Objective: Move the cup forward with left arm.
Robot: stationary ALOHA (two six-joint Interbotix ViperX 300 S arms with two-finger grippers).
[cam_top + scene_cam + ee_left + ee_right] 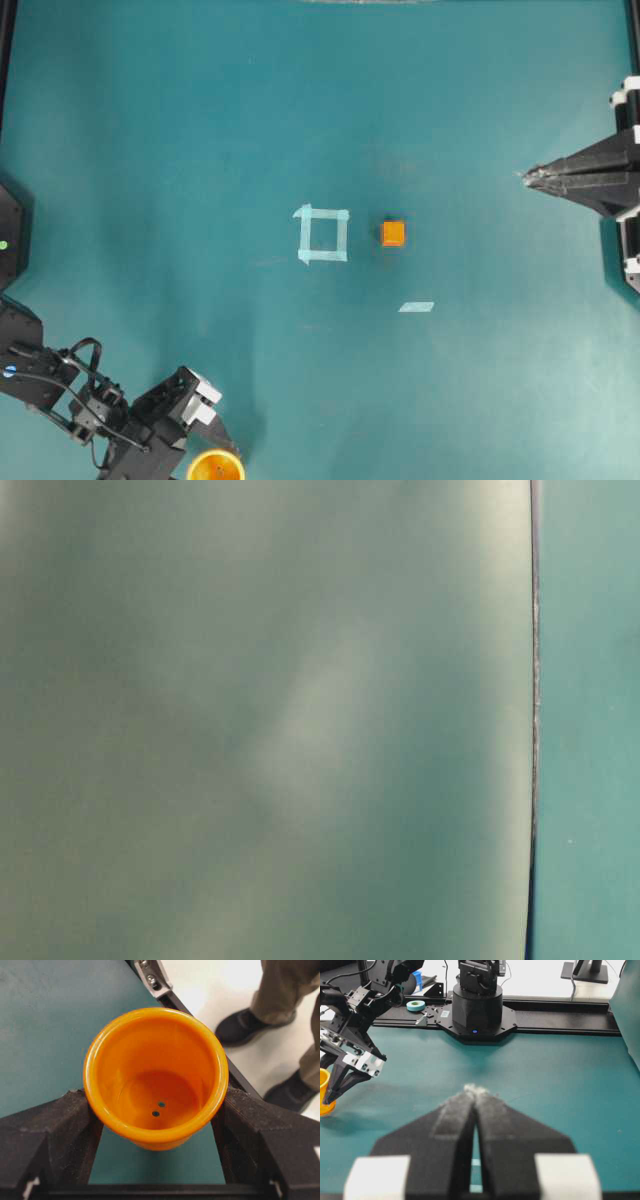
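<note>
the left arm's gripper (156,1110) has the cup (156,1076) pinched between its two black fingers (55,1130), one pressed on each side of the rim, per the left wrist cam. in the overhead view the cup (216,466) sits at roughly 7 o'clock on the teal table (200,150), right at the near edge and partly cut off by the frame. so the grasp looks done; the move fwd itself looks not yet made, judging by how close the cup is to the table's edge. whether the cup is lifted or resting on the mat can't be told.

the right gripper (476,1091) rests at 3 o'clock in the overhead, fingers pressed together, nothing between them. a small orange cube (393,233) lies just right of a tape square (323,234) near centre, w/ a loose tape strip (416,307) toward 5 o'clock of it.

hard to read: the table-level cam shows only a blurred grey-green surface and a thin strip of teal, no use for the cup. in the right wrist cam the cup (324,1091) is only a sliver at the left edge. someone's shoes (245,1025) show beyond the table in the left wrist cam.
</note>
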